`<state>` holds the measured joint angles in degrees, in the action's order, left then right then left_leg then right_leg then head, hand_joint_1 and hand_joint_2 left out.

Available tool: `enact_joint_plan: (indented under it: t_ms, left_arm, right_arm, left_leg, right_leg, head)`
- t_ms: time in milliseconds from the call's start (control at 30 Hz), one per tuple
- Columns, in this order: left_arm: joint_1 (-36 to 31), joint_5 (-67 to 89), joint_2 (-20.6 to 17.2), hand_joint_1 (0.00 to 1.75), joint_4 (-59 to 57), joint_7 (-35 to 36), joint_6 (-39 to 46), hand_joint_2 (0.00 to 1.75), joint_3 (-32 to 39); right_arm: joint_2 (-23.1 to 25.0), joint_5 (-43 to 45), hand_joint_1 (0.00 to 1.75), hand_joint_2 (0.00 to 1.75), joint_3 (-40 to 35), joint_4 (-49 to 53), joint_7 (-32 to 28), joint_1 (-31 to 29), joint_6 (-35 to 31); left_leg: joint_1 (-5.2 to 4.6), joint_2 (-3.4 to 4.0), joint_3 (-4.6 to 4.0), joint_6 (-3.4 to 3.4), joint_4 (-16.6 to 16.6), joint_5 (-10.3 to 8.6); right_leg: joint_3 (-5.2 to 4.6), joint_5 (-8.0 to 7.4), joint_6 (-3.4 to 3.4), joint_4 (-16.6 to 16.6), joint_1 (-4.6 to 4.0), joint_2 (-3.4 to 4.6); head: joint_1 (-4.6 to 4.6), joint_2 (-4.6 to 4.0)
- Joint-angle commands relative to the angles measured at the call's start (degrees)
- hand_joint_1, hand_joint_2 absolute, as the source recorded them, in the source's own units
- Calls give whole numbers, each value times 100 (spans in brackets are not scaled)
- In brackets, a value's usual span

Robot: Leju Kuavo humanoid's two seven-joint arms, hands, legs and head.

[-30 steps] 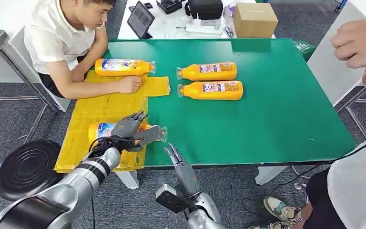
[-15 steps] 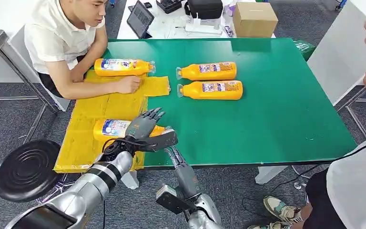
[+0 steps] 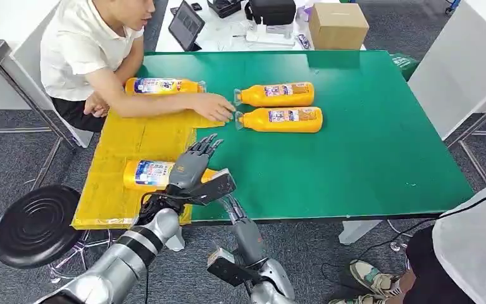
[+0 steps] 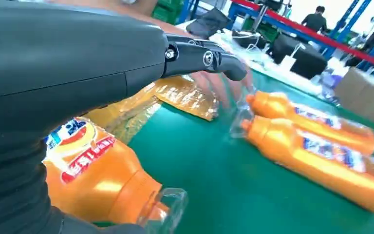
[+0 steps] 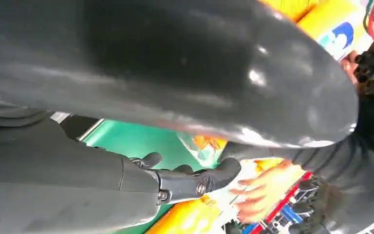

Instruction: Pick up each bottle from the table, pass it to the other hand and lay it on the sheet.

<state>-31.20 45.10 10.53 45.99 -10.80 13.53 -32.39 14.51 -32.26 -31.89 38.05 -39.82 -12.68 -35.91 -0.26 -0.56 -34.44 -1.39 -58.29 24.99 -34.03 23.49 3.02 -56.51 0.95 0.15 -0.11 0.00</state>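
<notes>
Release looks done: left hand (image 3: 193, 170) hovers with fingers spread, gripping nothing, the laid bottle (image 3: 147, 173) just beneath them on the sheet (image 3: 136, 139). Right hand (image 3: 235, 209) hangs below the table edge; its fingers' state I cannot tell. Lift straight off so fingertips do not roll the bottle, then reach for the 2 bottles (image 3: 280, 119) well beyond them.

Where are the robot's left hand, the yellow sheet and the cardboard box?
left hand (image 3: 193, 166), head view, back of the hand.
yellow sheet (image 3: 145, 138), head view, bare middle.
cardboard box (image 3: 338, 24), head view, top face.
</notes>
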Motion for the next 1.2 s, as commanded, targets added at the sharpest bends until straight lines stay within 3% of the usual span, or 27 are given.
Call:
enact_joint_plan:
  t_ms: [33,67,100,200,267,400,600,633,667,700,767,833,900,933,1100,1200]
  left_arm:
    - [1396,-3674,-336,0,1985,-934,-1264,175,915]
    - [1669,-4755,-242,0,2223,-946,-1601,175,1341]
    - [1780,-5188,-349,0,2391,-912,-1657,175,1464]
    - [1882,-5973,-563,0,2691,-759,-1869,175,1664]
    - [1987,-6292,-579,0,2852,-602,-1951,175,1722]
    - [2150,-6409,-556,0,2967,-557,-1957,175,1717]
    - [3242,-6143,-742,0,4096,-690,-1492,175,1613]
    - [3417,-5924,-760,0,4276,-776,-1336,175,1624]
    - [3609,-5662,-767,0,4464,-854,-1120,175,1626]
    - [3697,-5600,-767,0,4544,-884,-1052,175,1631]
    - [3896,-5227,-799,0,4738,-973,-787,175,1537]
    - [3945,-5016,-787,0,4774,-1011,-626,175,1441]
    - [3927,-4983,-768,0,4748,-1016,-619,175,1372]
    - [3874,-4933,-756,0,4686,-1031,-627,175,1273]
    - [3809,-4911,-713,0,4625,-1037,-631,175,1221]
    - [3742,-4732,-681,0,4574,-1134,-557,175,1204]
  right_arm:
    - [-700,1630,0,0,-876,1684,-18,434,329]
    - [-827,2057,0,0,-988,2399,-18,622,540]
    - [-921,2078,0,175,-1102,2743,-18,717,391]
    - [-1189,2162,0,175,-1297,3736,-18,914,292]
    - [-1268,1766,0,175,-1444,3900,-18,916,-328]
    - [-1312,1884,0,175,-1459,3999,-18,967,-409]
    - [-1097,1944,0,175,-393,4890,-18,1598,-409]
    - [-1070,1942,0,0,-175,4907,-18,1678,-409]
    - [-1004,1800,0,0,193,4793,-18,1784,-409]
    - [-881,1418,0,175,627,4712,-18,1879,-409]
    - [-549,-111,0,175,1755,4429,-18,1988,-409]
    - [-451,-1163,0,175,2576,4091,-18,1881,-409]
    - [-396,-1638,0,175,3025,4071,-18,1781,-409]
    - [-360,-2485,0,175,3546,4032,-18,1640,-409]
    - [-456,-2552,0,175,3653,3876,-18,1488,-409]
    - [-445,-3300,0,175,3947,3666,-18,1249,-409]
  left_leg:
    - [4,22,27,10,10,10]
    - [1,29,22,7,8,11]
    - [5,30,28,10,7,15]
    - [2,32,9,8,0,15]
    - [6,36,1,11,-4,17]
    - [4,9,-8,8,0,9]
    - [1,18,-5,7,4,12]
    - [3,17,5,10,4,17]
    - [2,23,3,8,5,17]
    - [3,32,19,10,11,24]
    - [1,9,-2,8,7,13]
    - [2,-2,-4,8,6,13]
    - [0,3,-2,10,8,14]
    - [0,-3,-10,10,7,12]
    - [2,-5,-3,7,8,8]
    - [2,-2,1,6,8,8]
  right_leg:
    - [21,4,-12,9,-5,16]
    - [13,4,-10,7,-2,23]
    - [21,6,-13,8,-6,23]
    - [-1,6,-9,0,-2,27]
    - [-8,7,-13,-3,-7,27]
    - [-13,7,-10,1,-4,4]
    - [-12,9,-9,2,0,13]
    - [0,15,-14,3,-3,11]
    - [-5,12,-11,4,-2,18]
    - [9,16,-14,10,-3,25]
    - [-8,12,-9,6,-1,3]
    - [-6,13,-10,9,-2,-5]
    - [-5,11,-10,11,-1,0]
    - [-12,8,-8,11,-1,-6]
    - [-3,6,-10,16,-3,-6]
    - [3,7,-12,13,-3,-4]
  head:
    - [0,0]
    - [-4,0]
    - [0,0]
    - [0,0]
    - [0,0]
    - [-2,0]
    - [0,0]
    - [2,0]
    - [-2,0]
    - [-2,0]
    - [-2,0]
    - [0,0]
    - [-4,0]
    - [-2,0]
    - [-2,0]
    - [0,0]
